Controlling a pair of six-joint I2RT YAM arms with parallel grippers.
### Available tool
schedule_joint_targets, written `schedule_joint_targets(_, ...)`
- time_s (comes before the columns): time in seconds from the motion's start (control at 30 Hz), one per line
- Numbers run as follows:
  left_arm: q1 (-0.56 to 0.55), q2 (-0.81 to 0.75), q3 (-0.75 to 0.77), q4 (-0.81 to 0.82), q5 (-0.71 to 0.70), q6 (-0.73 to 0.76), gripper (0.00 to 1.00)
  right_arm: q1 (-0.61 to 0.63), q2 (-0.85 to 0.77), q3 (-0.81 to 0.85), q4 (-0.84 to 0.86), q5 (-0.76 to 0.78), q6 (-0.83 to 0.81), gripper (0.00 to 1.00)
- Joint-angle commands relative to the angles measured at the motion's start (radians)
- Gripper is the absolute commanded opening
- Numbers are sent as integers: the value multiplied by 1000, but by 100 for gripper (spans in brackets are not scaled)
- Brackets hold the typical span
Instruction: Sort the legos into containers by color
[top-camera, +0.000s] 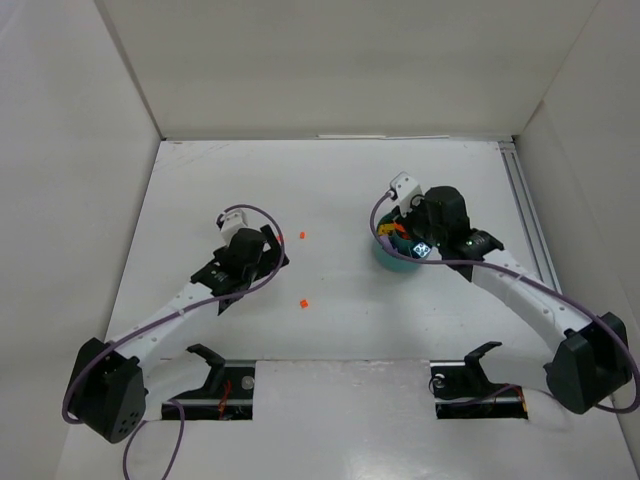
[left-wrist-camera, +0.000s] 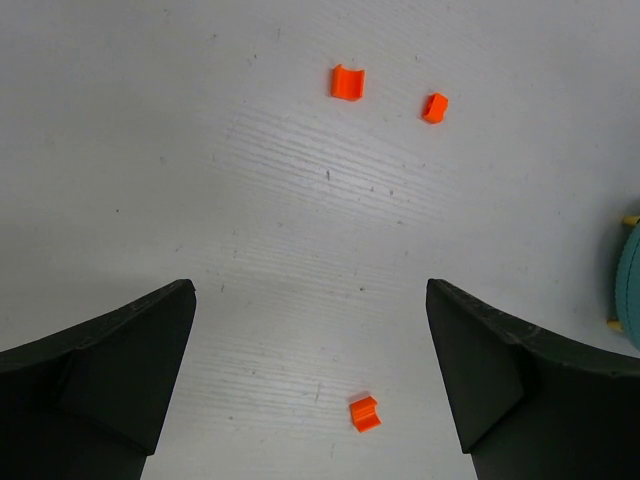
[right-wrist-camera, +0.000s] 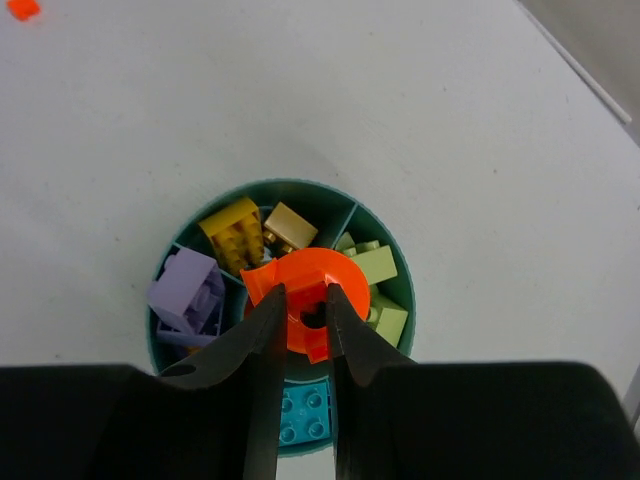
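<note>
The round teal dish (top-camera: 385, 260) sits right of centre and shows in the lower middle of the right wrist view (right-wrist-camera: 300, 186). Its compartments hold a purple brick (right-wrist-camera: 185, 292), a yellow brick (right-wrist-camera: 233, 232), pale green bricks (right-wrist-camera: 378, 265) and a blue-teal brick (right-wrist-camera: 302, 408). My right gripper (right-wrist-camera: 303, 292) is shut on a round orange piece (right-wrist-camera: 345, 275) over the dish's centre. My left gripper (left-wrist-camera: 308, 287) is open and empty above the table. One small orange brick (left-wrist-camera: 365, 413) lies between its fingers. Two more orange bricks (left-wrist-camera: 347, 82) (left-wrist-camera: 434, 107) lie farther ahead.
In the top view, loose orange bricks (top-camera: 302, 236) (top-camera: 303, 302) lie between the two arms. The dish's edge (left-wrist-camera: 630, 290) shows at the right border of the left wrist view. White walls enclose the table at the back and sides.
</note>
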Motion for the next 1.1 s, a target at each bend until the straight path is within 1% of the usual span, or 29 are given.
schedule_joint_targets(0.0,5,8,11,28,20,19,99,-30,20,-6,23,-31,5,0)
schedule_joint_targets(0.17,5,21,20,28,20,28,99,-53,31,-29,23,-43,16,0)
schedule_joint_targets(0.27,5,21,20,28,29,28,99,-53,31,-48,33,-43,25,2)
schedule_joint_targets(0.4,5,30,20,37,29,28,99,-53,10,-58,33,-34,43,16)
schedule_joint_targets(0.43,5,30,20,37,29,28,99,-53,10,-58,33,-34,43,24)
schedule_joint_targets(0.5,5,39,20,37,40,28,99,-53,-18,-58,33,-34,43,28)
schedule_joint_targets(0.53,5,39,20,37,49,28,99,-53,-18,-67,33,-25,43,34)
schedule_joint_targets(0.57,5,39,20,37,49,28,99,-53,-32,-68,33,-25,43,36)
schedule_joint_targets(0.6,5,39,20,46,70,39,99,-53,-47,-68,22,-25,43,43)
schedule_joint_targets(0.63,5,39,20,46,79,39,99,-53,-56,-68,22,-25,43,44)
schedule_joint_targets(0.77,-14,57,11,55,101,50,99,-53,-93,-58,2,-25,43,59)
schedule_joint_targets(0.83,-55,68,11,55,101,59,99,-53,-116,-58,-9,-25,34,63)
schedule_joint_targets(0.9,-78,82,11,45,130,59,99,-53,-133,-58,-18,-2,34,67)
schedule_joint_targets(0.93,-101,96,11,29,130,59,97,-53,-151,-58,-18,15,34,68)
schedule_joint_targets(0.97,-138,126,2,-16,130,15,91,-53,-189,-58,-44,62,43,68)
schedule_joint_targets(1.0,-149,126,-7,-17,130,14,91,-53,-190,-58,-44,63,43,68)
schedule_joint_targets(1.07,-176,145,-7,-67,119,-18,87,-53,-210,-58,-60,106,43,68)
